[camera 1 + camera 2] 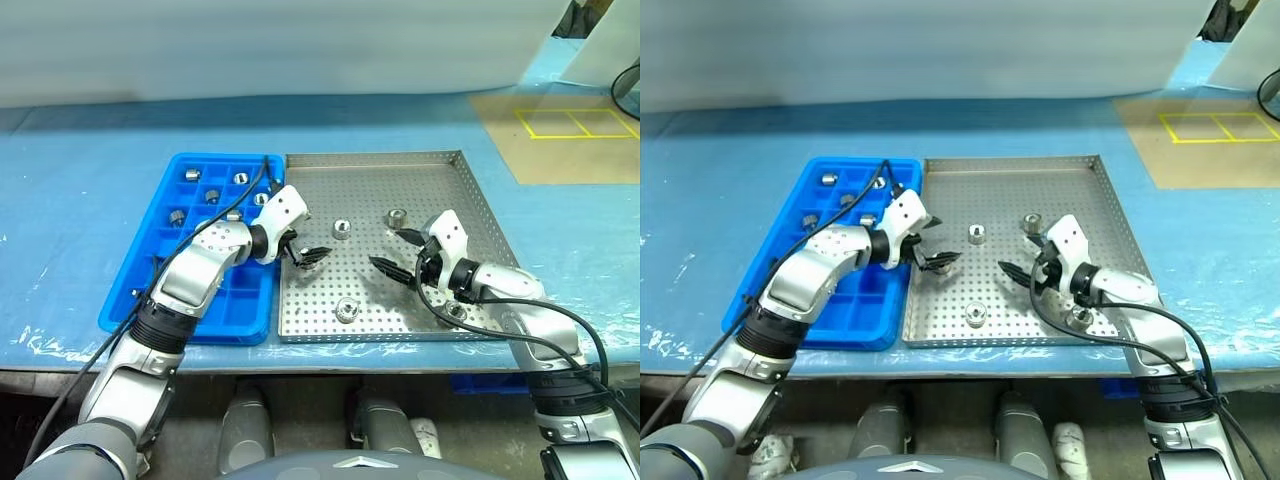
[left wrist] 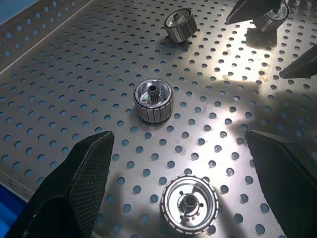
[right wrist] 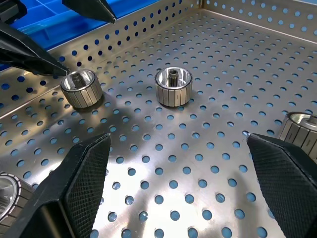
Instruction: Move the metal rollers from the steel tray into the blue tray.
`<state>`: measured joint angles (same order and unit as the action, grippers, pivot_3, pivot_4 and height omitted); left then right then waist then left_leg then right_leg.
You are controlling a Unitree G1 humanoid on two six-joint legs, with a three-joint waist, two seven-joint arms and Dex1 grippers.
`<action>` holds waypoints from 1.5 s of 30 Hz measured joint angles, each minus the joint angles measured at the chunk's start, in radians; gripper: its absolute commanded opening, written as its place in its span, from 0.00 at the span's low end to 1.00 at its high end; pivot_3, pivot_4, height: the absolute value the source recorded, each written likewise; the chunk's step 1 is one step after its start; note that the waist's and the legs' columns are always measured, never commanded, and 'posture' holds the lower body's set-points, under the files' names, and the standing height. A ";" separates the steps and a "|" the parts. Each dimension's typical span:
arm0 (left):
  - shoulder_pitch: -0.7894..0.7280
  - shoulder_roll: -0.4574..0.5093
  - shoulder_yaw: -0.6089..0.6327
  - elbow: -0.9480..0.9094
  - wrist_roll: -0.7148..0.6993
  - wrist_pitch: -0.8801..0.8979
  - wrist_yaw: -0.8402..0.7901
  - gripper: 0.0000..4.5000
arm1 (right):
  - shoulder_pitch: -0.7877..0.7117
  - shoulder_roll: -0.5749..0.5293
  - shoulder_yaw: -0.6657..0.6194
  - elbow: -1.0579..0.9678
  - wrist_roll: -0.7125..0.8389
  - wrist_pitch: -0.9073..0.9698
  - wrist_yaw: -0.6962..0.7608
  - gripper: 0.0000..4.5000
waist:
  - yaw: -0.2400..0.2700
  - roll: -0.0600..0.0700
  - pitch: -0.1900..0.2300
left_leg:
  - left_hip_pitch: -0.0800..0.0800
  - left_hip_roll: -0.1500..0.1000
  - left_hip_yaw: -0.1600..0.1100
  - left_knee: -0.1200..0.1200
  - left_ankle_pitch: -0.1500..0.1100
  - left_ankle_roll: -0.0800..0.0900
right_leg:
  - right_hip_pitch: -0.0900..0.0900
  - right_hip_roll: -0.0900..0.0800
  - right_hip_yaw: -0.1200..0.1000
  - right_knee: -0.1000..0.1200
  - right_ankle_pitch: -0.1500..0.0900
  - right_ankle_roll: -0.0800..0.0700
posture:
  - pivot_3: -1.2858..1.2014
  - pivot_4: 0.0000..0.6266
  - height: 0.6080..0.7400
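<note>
Left eye view: both end effectors wide open, empty, over steel tray among loose metal rollers.

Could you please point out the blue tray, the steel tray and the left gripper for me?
blue tray [image 1: 190,325]: left eye view, near rim.
steel tray [image 1: 375,190]: left eye view, bare perforated floor.
left gripper [image 1: 304,252]: left eye view, between its open fingertips.

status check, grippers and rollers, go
Left gripper and right gripper open, empty, over the steel tray. Four metal rollers left there, several in the blue tray. Nothing blocking.
</note>
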<state>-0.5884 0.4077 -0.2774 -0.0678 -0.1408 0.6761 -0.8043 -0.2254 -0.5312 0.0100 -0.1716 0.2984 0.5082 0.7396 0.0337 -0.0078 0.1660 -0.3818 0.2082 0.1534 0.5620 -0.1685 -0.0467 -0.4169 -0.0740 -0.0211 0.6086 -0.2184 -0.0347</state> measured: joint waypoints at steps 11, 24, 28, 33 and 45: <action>-0.074 0.124 -0.131 -0.020 0.037 0.122 -0.086 0.99 | 0.015 0.005 0.003 -0.009 0.002 0.006 -0.004 1.00 | -0.010 0.000 0.000 | 0.000 0.000 0.000 0.000 0.000 0.000 | 0.000 0.000 0.000 0.000 0.000 0.000 | 0.43 0.24 1.00; -0.165 0.163 -0.286 0.085 0.184 -0.020 -0.193 0.91 | 0.026 0.022 0.013 -0.037 0.003 0.013 -0.022 1.00 | -0.018 0.006 0.000 | 0.010 0.000 0.000 0.000 -0.001 0.000 | 0.011 0.000 0.000 -0.001 0.000 0.000 | 0.43 0.24 1.00; -0.178 0.149 -0.276 0.138 0.204 -0.049 -0.187 0.63 | 0.036 0.022 0.012 -0.041 0.003 0.016 -0.025 1.00 | -0.018 0.007 0.000 | 0.013 0.000 0.000 0.000 -0.001 0.001 | 0.014 -0.001 0.000 -0.001 0.000 0.000 | 0.42 0.24 1.00; -0.182 0.142 -0.273 0.164 0.216 -0.072 -0.194 0.24 | 0.042 0.023 0.012 -0.041 0.003 0.019 -0.034 1.00 | -0.019 0.010 -0.002 | 0.013 -0.001 0.000 0.000 -0.001 0.001 | 0.014 -0.001 0.000 -0.001 0.000 0.000 | 0.42 0.24 1.00; -0.158 0.087 -0.190 0.163 0.198 -0.007 -0.205 0.01 | 0.042 0.024 0.013 -0.041 0.002 0.019 -0.039 1.00 | -0.018 0.012 -0.003 | 0.010 -0.001 0.000 -0.001 -0.003 0.003 | 0.014 -0.002 0.000 -0.005 0.000 0.000 | 0.43 0.24 1.00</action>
<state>-0.7464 0.4946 -0.4674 0.0948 0.0568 0.6687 -1.0090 -0.1833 -0.5071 0.0227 -0.2129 0.3008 0.5274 0.7009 0.0161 0.0037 0.1630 -0.3718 0.2068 0.1533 0.5607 -0.1711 -0.0435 -0.4032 -0.0755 -0.0215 0.6033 -0.2188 -0.0344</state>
